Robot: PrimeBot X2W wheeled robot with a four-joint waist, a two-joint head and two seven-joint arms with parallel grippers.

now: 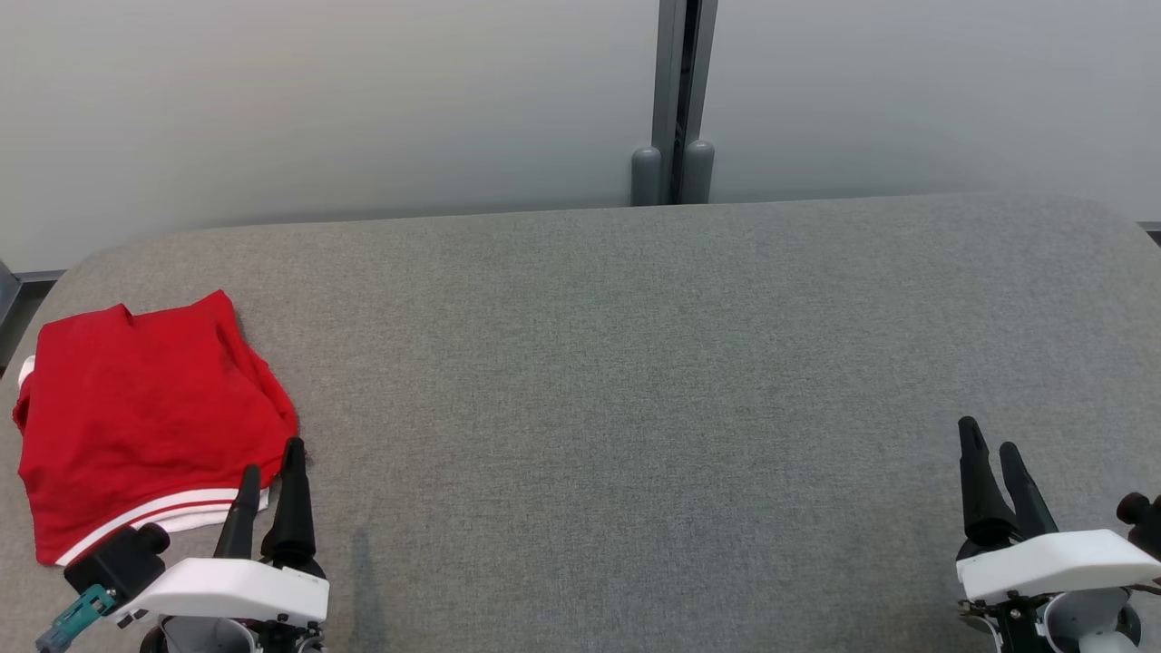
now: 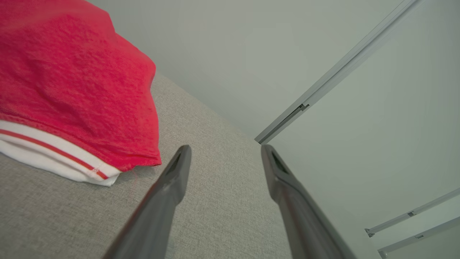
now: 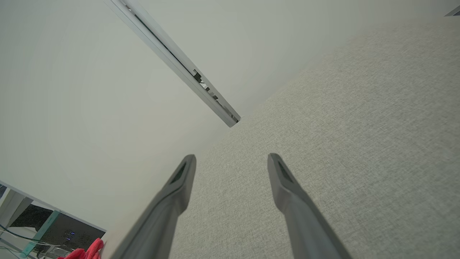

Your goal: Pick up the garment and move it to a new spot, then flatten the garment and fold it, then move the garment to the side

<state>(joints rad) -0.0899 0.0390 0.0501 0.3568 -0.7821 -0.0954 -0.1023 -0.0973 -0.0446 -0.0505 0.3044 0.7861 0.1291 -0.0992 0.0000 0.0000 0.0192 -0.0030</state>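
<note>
Presently the red garment [image 1: 145, 417] lies loosely folded at the left end of the grey padded worktop [image 1: 635, 363], with the left gripper [image 1: 271, 456] fully open and empty beside its striped hem corner and the right gripper [image 1: 989, 433] likewise parted, well apart; probably best to pinch every hem layer before lifting.

Left gripper [image 1: 271, 458] and right gripper [image 1: 987, 435] each have two long, tapering black fingers [image 1: 292, 508] on a glossy white wedge-shaped housing [image 1: 1057, 558]. A teal connector [image 1: 73, 618] and a black knob [image 1: 122, 558] adjoin the left one.
</note>
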